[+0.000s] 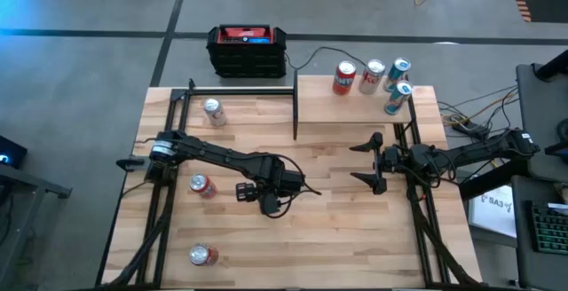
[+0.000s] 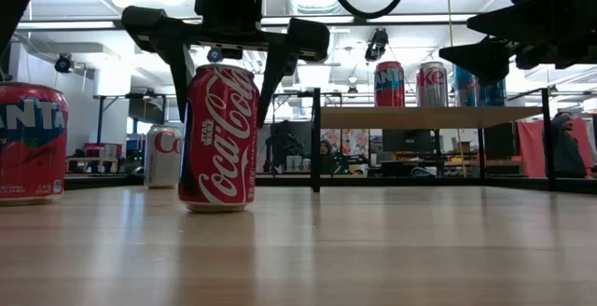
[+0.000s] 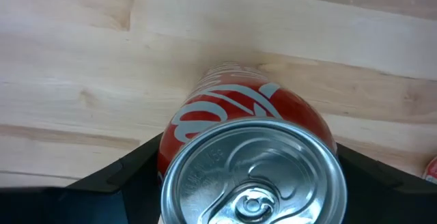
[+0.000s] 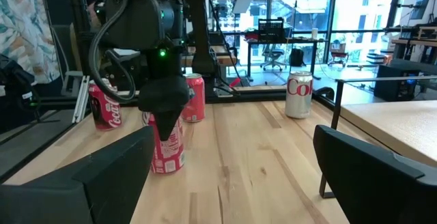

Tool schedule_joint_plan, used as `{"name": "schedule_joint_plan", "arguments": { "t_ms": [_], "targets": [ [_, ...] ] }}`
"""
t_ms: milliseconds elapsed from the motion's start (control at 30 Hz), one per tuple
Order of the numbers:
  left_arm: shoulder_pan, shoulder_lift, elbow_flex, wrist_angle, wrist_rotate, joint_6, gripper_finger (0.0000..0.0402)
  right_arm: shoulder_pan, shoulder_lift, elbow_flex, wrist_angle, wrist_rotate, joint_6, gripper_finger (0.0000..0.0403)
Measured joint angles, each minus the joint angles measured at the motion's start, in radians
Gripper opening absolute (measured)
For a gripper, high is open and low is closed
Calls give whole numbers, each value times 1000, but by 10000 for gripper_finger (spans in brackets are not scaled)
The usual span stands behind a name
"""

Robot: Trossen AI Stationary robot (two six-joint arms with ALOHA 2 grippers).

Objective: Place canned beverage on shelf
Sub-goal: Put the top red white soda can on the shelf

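The high cam looks straight down on the whole table (image 1: 355,229), and the low one sits at tabletop level, facing across into the room. Left wrist cam stares down, super close, at the Coke can (image 3: 249,149). The right wrist cam looks level across the table and catches that same can (image 4: 168,145).

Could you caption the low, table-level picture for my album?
Left gripper shut on an upright Coca-Cola can on the table.

Red Coca-Cola can (image 3: 252,156) — upright on pale wood tabletop (image 3: 82,60) — clasped between the left claw (image 3: 249,183) fingers.
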Motion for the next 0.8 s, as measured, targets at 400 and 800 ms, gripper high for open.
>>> {"name": "schedule_joint_plan", "arguments": {
  "t_ms": [400,800],
  "targets": [
    [-8,0,0,46,-19,93,288,0,0,0,0,0,0,383],
    [-8,0,0,33,-20,102,288,0,0,0,0,0,0,383]
  ]
}}
